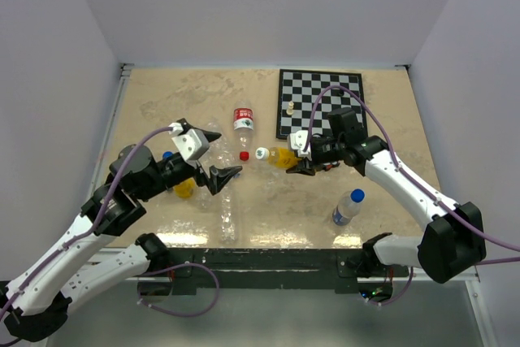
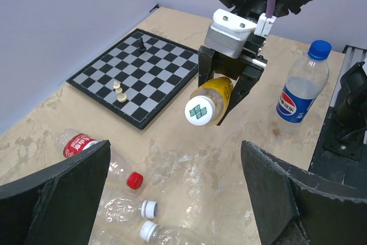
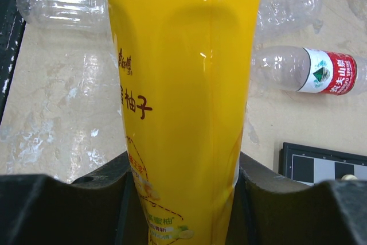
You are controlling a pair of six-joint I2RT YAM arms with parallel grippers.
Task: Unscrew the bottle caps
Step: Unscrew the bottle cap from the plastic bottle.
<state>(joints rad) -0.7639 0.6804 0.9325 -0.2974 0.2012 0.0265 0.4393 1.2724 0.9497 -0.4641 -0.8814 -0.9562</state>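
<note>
Over the worktop (image 1: 162, 103), the right claw (image 2: 222, 98) is clamped on the orange-yellow bottle (image 2: 213, 93), which lies sideways and seems lifted, though that is hard to tell. The left claw (image 1: 207, 152) is spread wide apart and empty. The bottle's white cap (image 2: 199, 112) points straight at it, near, so the left claw should twist it.

A: Sort of place?
B: Robot lab cell. Boxed in by plain pale-grey wall panels (image 1: 244, 6) beyond the right claw (image 1: 296, 160); beige marbled tabletop (image 1: 162, 103) beneath it; purple cable (image 1: 335, 87) looping behind it.
</note>
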